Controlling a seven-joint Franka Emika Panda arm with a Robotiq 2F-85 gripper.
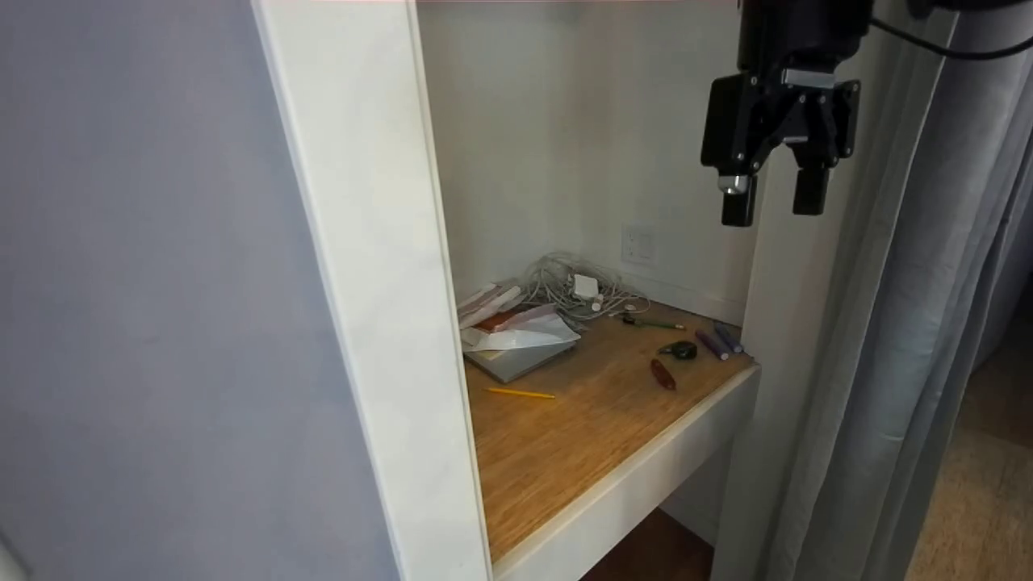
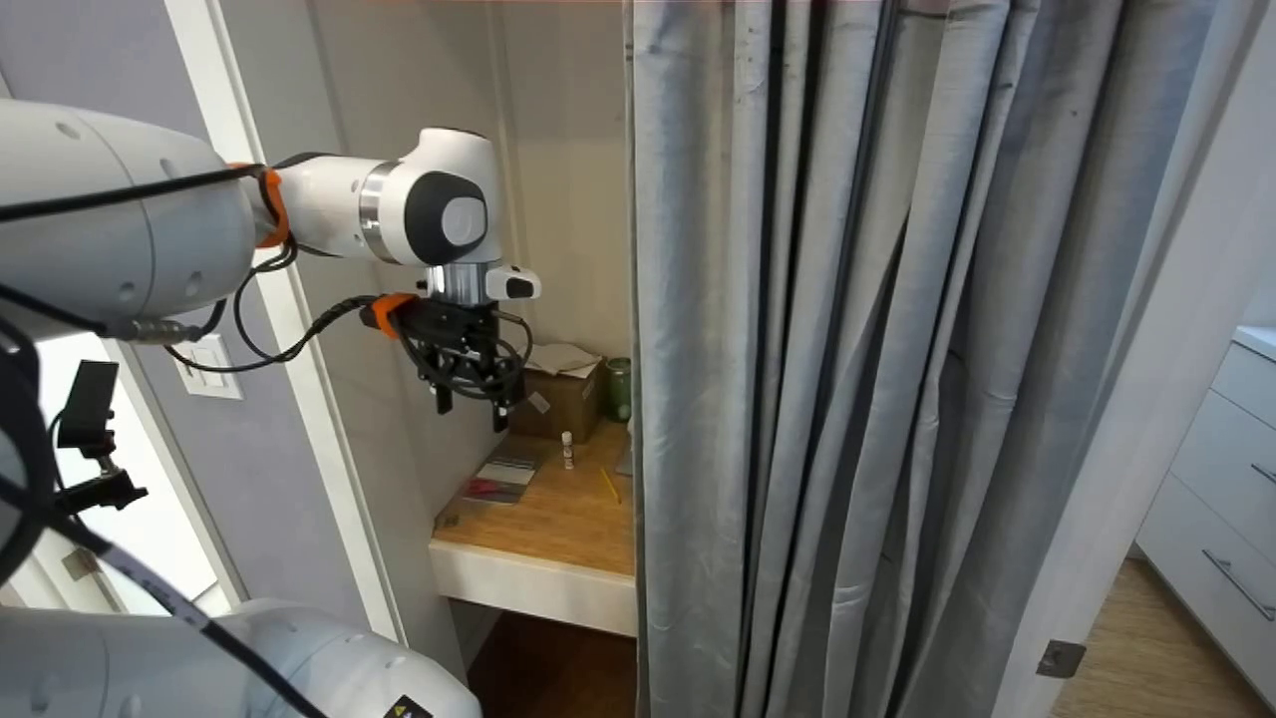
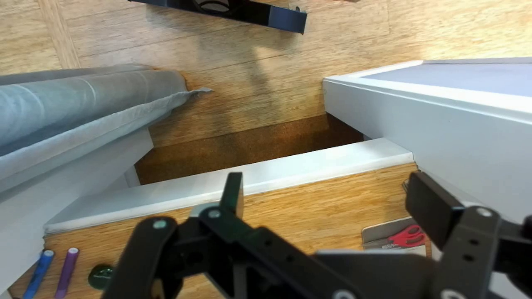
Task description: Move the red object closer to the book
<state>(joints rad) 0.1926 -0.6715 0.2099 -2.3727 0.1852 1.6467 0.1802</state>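
The red object [image 1: 662,374] is a small dark-red elongated piece lying on the wooden shelf in an exterior view, beside a dark-green piece. In the wrist view it does not show. The book [image 2: 503,477] is thin, flat and grey-white, near the side wall in an exterior view. The wrist view shows part of the book [image 3: 376,233], with red scissors [image 3: 407,237] lying on it. My gripper is open and empty, pointing down high above the shelf, apart from both things. It shows in both exterior views [image 1: 775,211] [image 2: 472,411] and in the wrist view [image 3: 326,195].
Side walls and a grey curtain [image 2: 797,349] flank the shelf, with a white front ledge [image 1: 629,476]. On the shelf lie a grey slab [image 1: 520,363] under papers, tangled cables [image 1: 557,282], a yellow pencil [image 1: 520,393], markers [image 1: 712,345], a box [image 2: 558,404] and a glue stick [image 2: 568,451].
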